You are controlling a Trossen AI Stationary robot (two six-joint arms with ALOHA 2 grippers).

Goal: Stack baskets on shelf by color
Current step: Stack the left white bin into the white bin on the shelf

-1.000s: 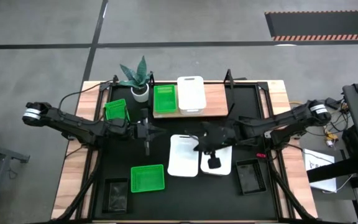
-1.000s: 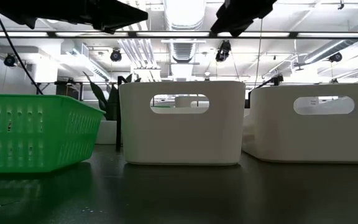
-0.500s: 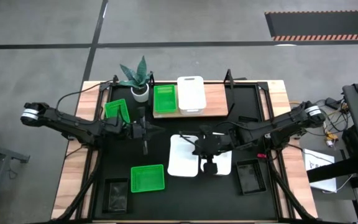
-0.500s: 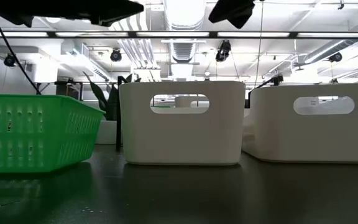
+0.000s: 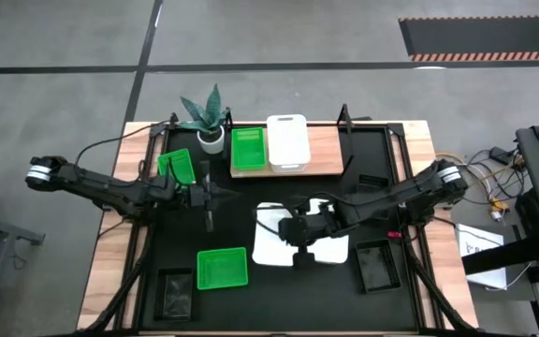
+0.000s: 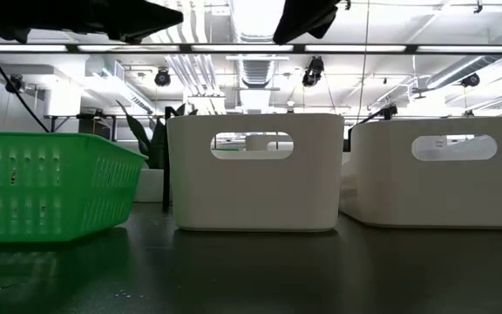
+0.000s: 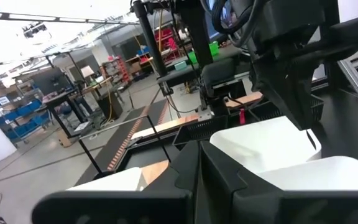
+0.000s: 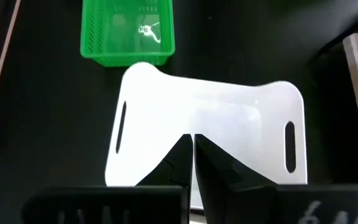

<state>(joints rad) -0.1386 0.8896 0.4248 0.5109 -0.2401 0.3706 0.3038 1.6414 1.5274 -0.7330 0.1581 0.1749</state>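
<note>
Both jaws shut, holding nothing.
Your right gripper [image 5: 297,251] hovers over the centre white basket [image 5: 271,234]; you're approaching, so open next and take its rim for the upper-centre shelf [image 5: 324,148].

smooth plastic baskets [image 5: 275,234] (wooden shelf [image 5: 326,150])

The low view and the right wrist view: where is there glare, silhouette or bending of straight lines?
Low view: bright ceiling lights turn both arms into black silhouettes at the top, and the table shows a faint sheen. Right wrist view: a glare spot lies inside the green basket, and the edges of the white basket look bowed by the lens.
</note>
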